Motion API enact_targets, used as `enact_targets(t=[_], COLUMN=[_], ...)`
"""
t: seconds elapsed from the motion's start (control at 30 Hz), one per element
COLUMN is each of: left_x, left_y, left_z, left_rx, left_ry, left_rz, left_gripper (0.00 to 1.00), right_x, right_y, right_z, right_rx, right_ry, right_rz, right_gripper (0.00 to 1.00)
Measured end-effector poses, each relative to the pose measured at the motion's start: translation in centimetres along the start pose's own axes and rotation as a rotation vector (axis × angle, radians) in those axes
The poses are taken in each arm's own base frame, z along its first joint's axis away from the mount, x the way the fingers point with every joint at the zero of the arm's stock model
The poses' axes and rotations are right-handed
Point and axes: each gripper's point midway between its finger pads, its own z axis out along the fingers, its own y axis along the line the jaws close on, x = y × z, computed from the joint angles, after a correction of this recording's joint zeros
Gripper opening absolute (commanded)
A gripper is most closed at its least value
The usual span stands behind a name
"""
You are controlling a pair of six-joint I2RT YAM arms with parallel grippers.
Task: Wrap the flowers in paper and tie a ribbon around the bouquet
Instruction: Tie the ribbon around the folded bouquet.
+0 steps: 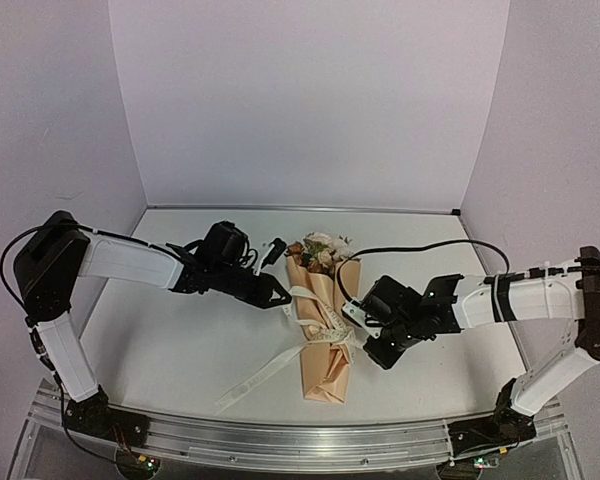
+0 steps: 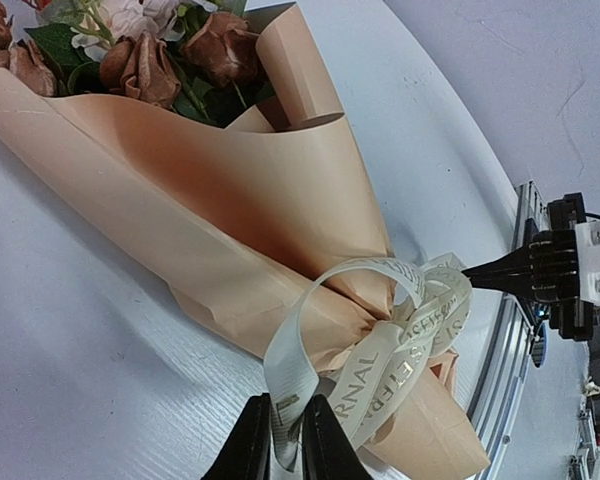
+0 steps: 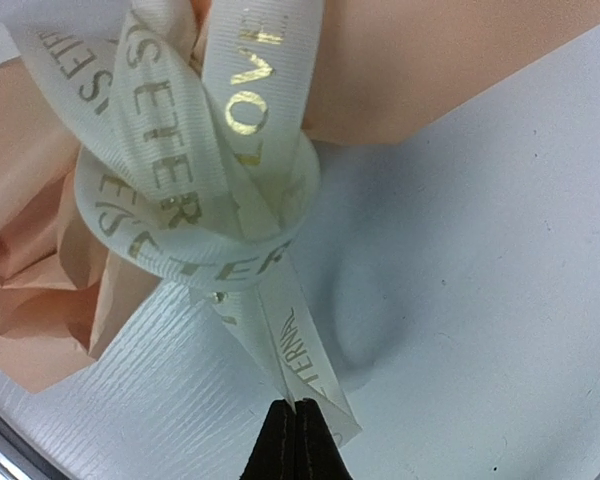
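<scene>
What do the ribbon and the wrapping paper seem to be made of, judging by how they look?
The ribbon: woven fabric, probably grosgrain or satin, cream with gold lettering; fine cross ribs show in the close view. The paper: smooth peach sheet, likely real paper with a slight sheen; it holds sharp creases and stiff folds.

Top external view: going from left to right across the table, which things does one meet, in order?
The left gripper → the bouquet → the right gripper. The ribbon overlaps these, so I leave it out.
</scene>
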Motion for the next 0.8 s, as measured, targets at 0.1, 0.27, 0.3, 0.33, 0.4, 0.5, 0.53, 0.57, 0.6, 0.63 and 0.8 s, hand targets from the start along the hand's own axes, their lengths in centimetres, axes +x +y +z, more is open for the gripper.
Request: enact_targets(t=[0.1, 0.27, 0.3, 0.33, 0.4, 0.5, 0.53, 0.57, 0.6, 0.63, 0.8], left_x=[-0.1, -0.4, -0.6, -0.6, -0.9, -1.6, -1.8, -2.0, -2.1, -2.1, -1.8], left_y=[-0.5, -2.3, -2.7, -3.0, -3.5, -3.9, -3.9, -4.0, -4.0, -3.9, -3.0], left_z=[0.4, 1.3, 1.5, 1.7, 2.0, 2.3, 2.4, 2.5, 2.6, 2.7, 2.9], left_rx=[0.019, 0.058, 0.065, 0.071, 0.081, 0.089, 0.091, 0.092, 0.090, 0.086, 0.041], left_ry=[0.010, 0.026, 0.028, 0.033, 0.039, 0.039, 0.038, 0.038, 0.040, 0.044, 0.056], left_rz=[0.019, 0.083, 0.096, 0.107, 0.123, 0.139, 0.145, 0.149, 0.152, 0.152, 0.128], left_gripper=[0.14, 0.13, 0.12, 0.12, 0.13, 0.18, 0.20, 0.23, 0.28, 0.31, 0.49], right_x=[0.1, -1.5, -1.9, -2.2, -2.6, -2.8, -2.8, -2.8, -2.8, -2.8, -2.6], right_y=[0.5, 0.0, -0.1, -0.2, -0.5, -0.7, -0.7, -0.7, -0.7, -0.7, -0.6], right_z=[-0.3, -1.1, -1.3, -1.5, -1.6, -1.7, -1.7, -1.6, -1.6, -1.6, -1.3], right_rx=[-0.003, 0.019, 0.021, 0.022, 0.023, 0.025, 0.025, 0.025, 0.024, 0.024, 0.023], right_ry=[0.010, -0.025, -0.034, -0.041, -0.051, -0.054, -0.053, -0.053, -0.051, -0.049, -0.040], right_rz=[-0.016, -0.011, -0.006, -0.001, 0.011, 0.026, 0.030, 0.033, 0.035, 0.036, 0.042], right_gripper=[0.00, 0.00, 0.00, 0.00, 0.00, 0.00, 0.00, 0.00, 0.00, 0.00, 0.00])
